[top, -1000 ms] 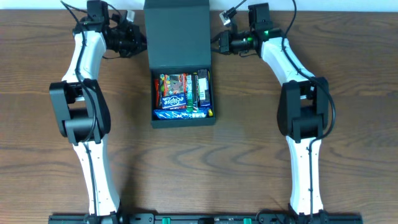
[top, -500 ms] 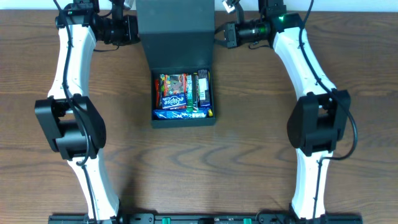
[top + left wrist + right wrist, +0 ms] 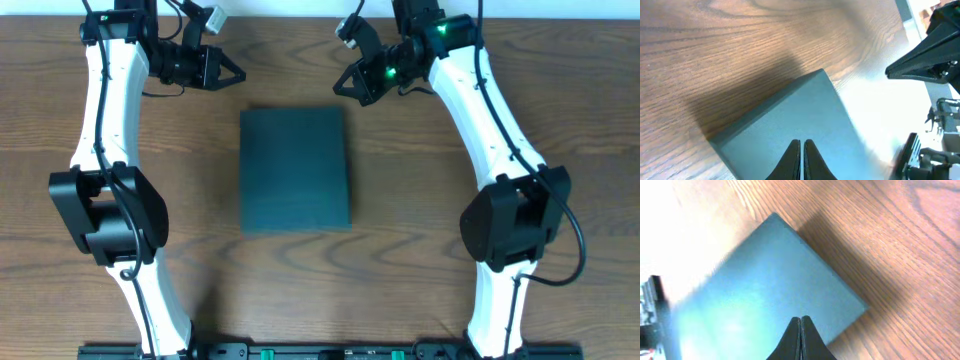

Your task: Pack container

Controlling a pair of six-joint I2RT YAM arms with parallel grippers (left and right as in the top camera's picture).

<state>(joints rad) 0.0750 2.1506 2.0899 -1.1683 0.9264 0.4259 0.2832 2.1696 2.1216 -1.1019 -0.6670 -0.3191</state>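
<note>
Shut it goes: from overhead, the container (image 3: 295, 170) that stood open a second ago with packets showing now has its lid falling shut in the middle of the table (image 3: 400, 250). Both arms have swung back past its far corners. Your left gripper (image 3: 238, 75) and right gripper (image 3: 338, 85) hang clear of it, fingers pinched together, holding nothing.

Over to the left wrist view: the left gripper (image 3: 801, 146) is closed and empty, pointing over the flat grey-green top of the container (image 3: 800, 120).

Right wrist view, same story: the right gripper (image 3: 800, 322) is closed on nothing above the container (image 3: 760, 280).

By my read the packing is nearly done, and all that's left for you is to draw the arms back.
</note>
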